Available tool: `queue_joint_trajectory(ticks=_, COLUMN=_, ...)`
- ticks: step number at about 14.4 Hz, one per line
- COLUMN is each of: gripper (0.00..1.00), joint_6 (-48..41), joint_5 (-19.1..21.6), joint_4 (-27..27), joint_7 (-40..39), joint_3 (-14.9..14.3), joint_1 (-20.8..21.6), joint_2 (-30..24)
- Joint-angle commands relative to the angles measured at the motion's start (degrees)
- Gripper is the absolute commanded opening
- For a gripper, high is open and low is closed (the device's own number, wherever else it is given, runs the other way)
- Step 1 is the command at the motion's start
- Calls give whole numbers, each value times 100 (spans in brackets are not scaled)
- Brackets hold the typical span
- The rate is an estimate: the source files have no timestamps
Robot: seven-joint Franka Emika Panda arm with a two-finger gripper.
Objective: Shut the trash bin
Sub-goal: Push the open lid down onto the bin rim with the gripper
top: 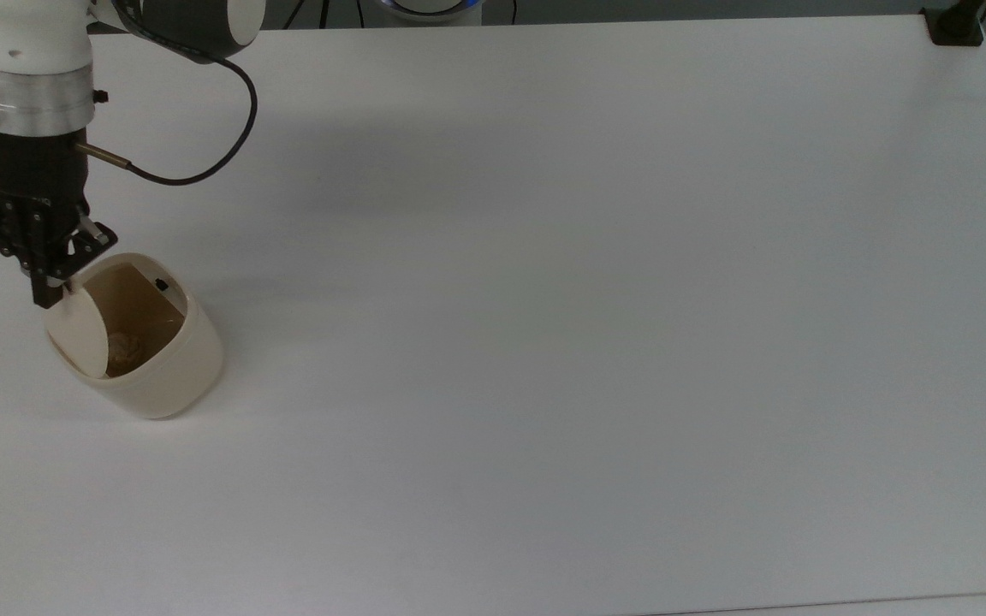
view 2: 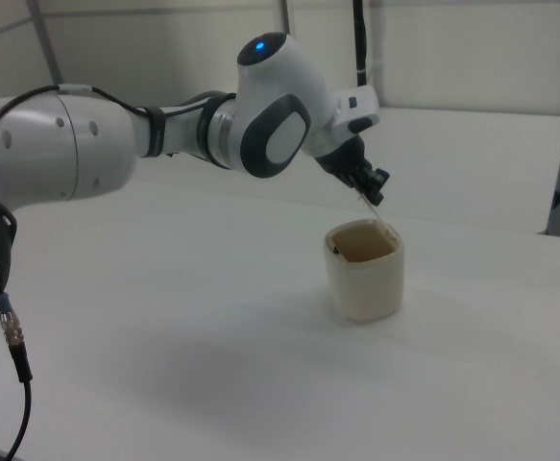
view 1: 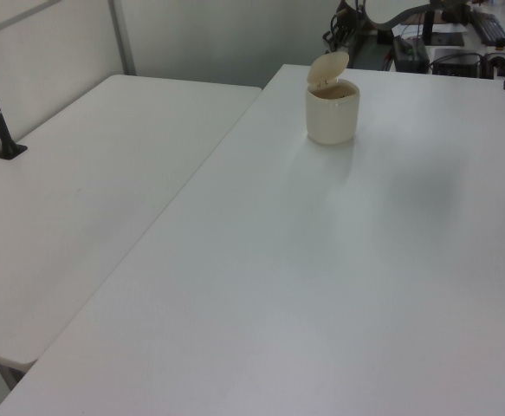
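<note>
The cream-beige trash bin (top: 159, 368) stands near the top view's left edge, with a crumpled paper ball (top: 125, 346) inside and a small black button (top: 160, 283) at its rim. Its hinged lid (top: 80, 335) leans partway over the opening. My gripper (top: 48, 289) is shut, and its tips press on the lid's raised edge from the top view's left. The left view has the bin (view 1: 332, 117) at the far end of the table with the lid (view 1: 328, 68) tilted. In the right view, the gripper (view 2: 370, 190) touches the thin lid (view 2: 376, 215) just above the bin (view 2: 364, 274).
The white table (top: 544, 342) stretches wide to the top view's right of the bin. A black clamp (top: 955, 26) sits at its far right corner. A black cable (top: 202, 167) loops from my wrist. A second white table (view 1: 79, 191) adjoins on the left view's left.
</note>
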Motion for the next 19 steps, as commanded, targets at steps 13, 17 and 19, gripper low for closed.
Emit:
queue_joint_trajectory(ticks=13, gripper=0, joint_6=-834, joint_5=77, joint_4=-494, joint_7=-170, joint_3=30, joint_1=175, joint_2=44)
queue_joint_trajectory(ticks=17, gripper=0, joint_6=-799, joint_5=51, joint_4=-494, joint_7=-179, joint_3=30, joint_1=175, joint_2=193)
queue_joint_trajectory(ticks=19, gripper=0, joint_6=-799, joint_5=86, joint_4=-416, joint_7=-223, joint_3=30, joint_1=158, joint_2=150)
